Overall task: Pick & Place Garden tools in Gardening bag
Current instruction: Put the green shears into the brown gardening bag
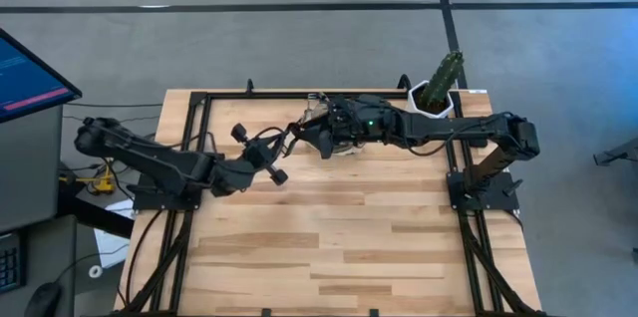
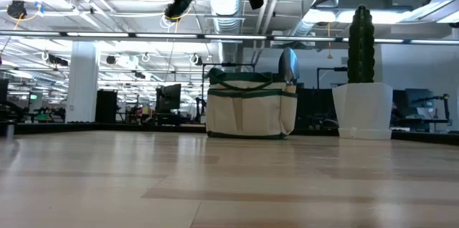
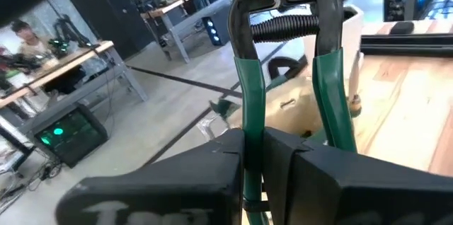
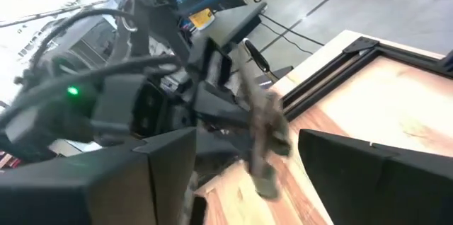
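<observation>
We hold the pruning shears (image 3: 290,76) tight in our left tool (image 1: 282,160), up in the air near the gardening bag (image 2: 251,106) at the back of the table (image 1: 329,247). Our right tool (image 1: 321,138) waits open above the bag. Next we should pass the shears to our right tool, then let go with the left.

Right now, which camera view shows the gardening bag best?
The low view: the gardening bag stands whole and unobstructed beside the cactus pot. In the high view the arms cover most of it; the left wrist view catches only a cream patch.
</observation>
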`<state>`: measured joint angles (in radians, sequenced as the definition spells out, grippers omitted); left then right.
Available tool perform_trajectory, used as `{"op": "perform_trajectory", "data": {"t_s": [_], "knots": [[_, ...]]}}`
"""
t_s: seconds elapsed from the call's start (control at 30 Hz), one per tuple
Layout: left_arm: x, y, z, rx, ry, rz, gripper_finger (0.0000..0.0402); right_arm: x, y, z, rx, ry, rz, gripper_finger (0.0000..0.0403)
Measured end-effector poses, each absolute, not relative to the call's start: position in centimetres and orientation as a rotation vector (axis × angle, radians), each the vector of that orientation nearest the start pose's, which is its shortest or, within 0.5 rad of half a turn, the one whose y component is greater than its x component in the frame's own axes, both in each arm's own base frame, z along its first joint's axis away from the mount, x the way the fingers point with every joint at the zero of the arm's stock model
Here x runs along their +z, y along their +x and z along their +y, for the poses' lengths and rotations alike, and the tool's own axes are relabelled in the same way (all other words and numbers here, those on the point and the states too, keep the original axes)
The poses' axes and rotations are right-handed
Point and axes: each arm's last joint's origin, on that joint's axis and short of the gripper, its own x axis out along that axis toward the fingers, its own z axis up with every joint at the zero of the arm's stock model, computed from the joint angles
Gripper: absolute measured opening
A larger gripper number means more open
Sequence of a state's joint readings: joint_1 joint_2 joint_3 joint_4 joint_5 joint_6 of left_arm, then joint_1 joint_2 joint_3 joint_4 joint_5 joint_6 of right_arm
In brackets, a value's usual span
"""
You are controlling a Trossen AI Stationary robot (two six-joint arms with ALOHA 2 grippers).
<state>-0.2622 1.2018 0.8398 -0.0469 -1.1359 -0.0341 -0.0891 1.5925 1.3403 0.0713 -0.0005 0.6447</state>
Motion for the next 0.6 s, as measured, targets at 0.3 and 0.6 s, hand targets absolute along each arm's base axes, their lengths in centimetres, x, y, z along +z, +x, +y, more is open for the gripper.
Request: {"op": "perform_trajectory", "data": {"t_s": [0.3,0.6], "knots": [[27.7,26.8,-3.6,0.833,0.212,0.287,0.0008,34.6,37.1,-3.8,-0.162,0.627,0.148,0.0212],[28.1,27.0,-3.7,0.814,0.197,0.251,0.0008,34.5,37.0,-4.1,-0.177,0.625,0.161,0.0164]]}}
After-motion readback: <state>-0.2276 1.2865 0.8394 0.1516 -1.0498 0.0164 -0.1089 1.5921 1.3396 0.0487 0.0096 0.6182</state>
